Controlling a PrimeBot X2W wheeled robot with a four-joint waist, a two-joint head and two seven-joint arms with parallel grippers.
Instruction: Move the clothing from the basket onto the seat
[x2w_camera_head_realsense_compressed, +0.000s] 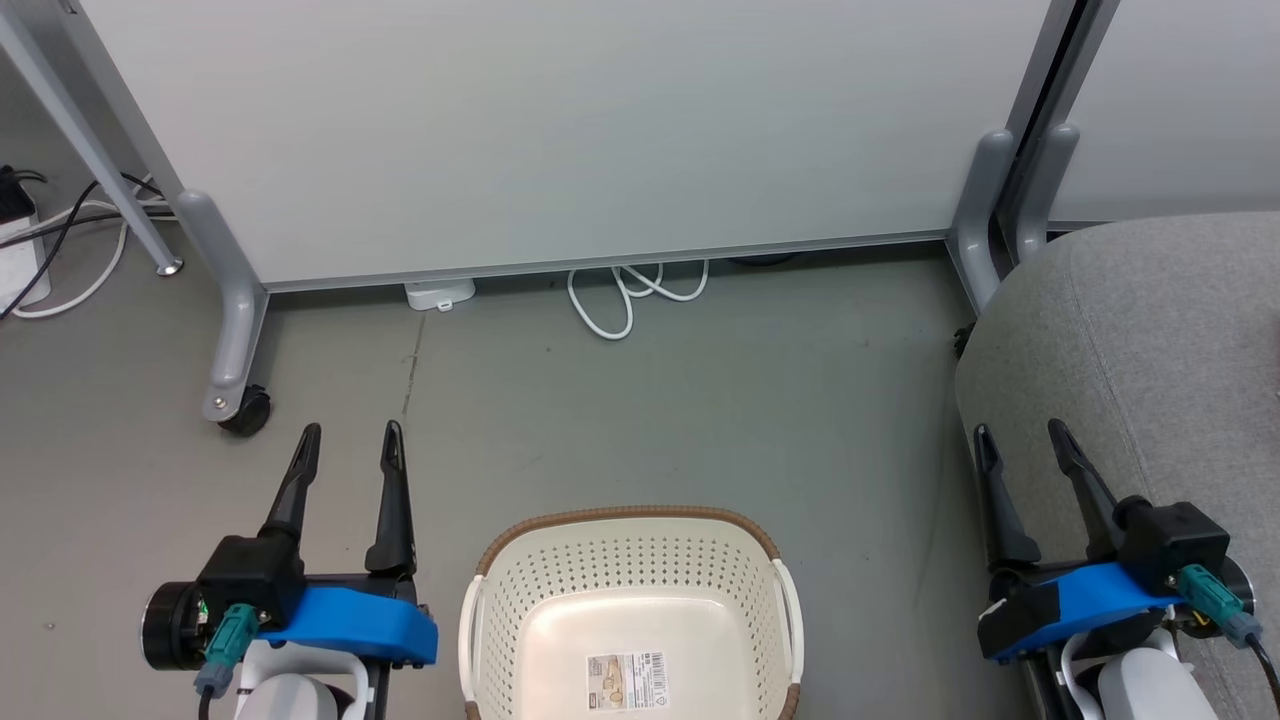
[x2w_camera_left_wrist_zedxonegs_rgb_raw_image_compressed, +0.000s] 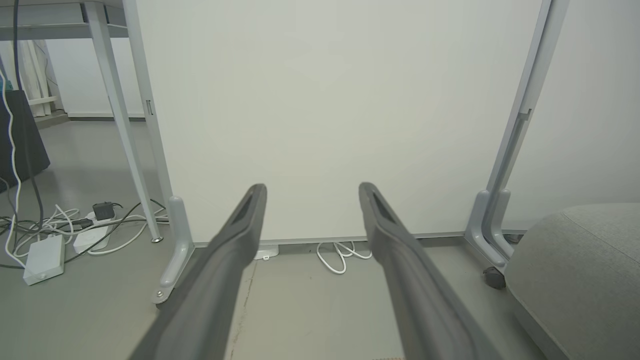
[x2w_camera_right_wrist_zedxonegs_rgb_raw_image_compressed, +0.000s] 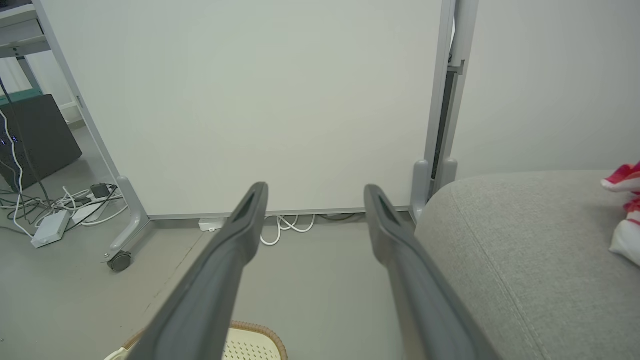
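- Left gripper (x2w_camera_head_realsense_compressed: 352, 430) and right gripper (x2w_camera_head_realsense_compressed: 1020, 430), lower corners: fingers apart, empty.
- Basket (x2w_camera_head_realsense_compressed: 625, 515), bottom centre, looks empty; clothing (x2w_camera_right_wrist_zedxonegs_rgb_raw_image_compressed: 629, 215) lies on the seat (x2w_camera_right_wrist_zedxonegs_rgb_raw_image_compressed: 500, 260), right wrist view's right edge.
- Risk: basket's near end is cropped, so a leftover garment could go unnoticed.

Cream-white perforated basket (x2w_camera_head_realsense_compressed: 630, 590) with brown woven rim; grey woven seat (x2w_camera_head_realsense_compressed: 1150, 340); red and white clothing (x2w_camera_right_wrist_zedxonegs_rgb_raw_image_compressed: 625, 210); grey floor (x2w_camera_head_realsense_compressed: 700, 400).

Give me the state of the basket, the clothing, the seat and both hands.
basket: upright on the floor, no clothing visible inside
clothing: lying on the seat
seat: bearing the clothing
left hand: open, empty
right hand: open, empty
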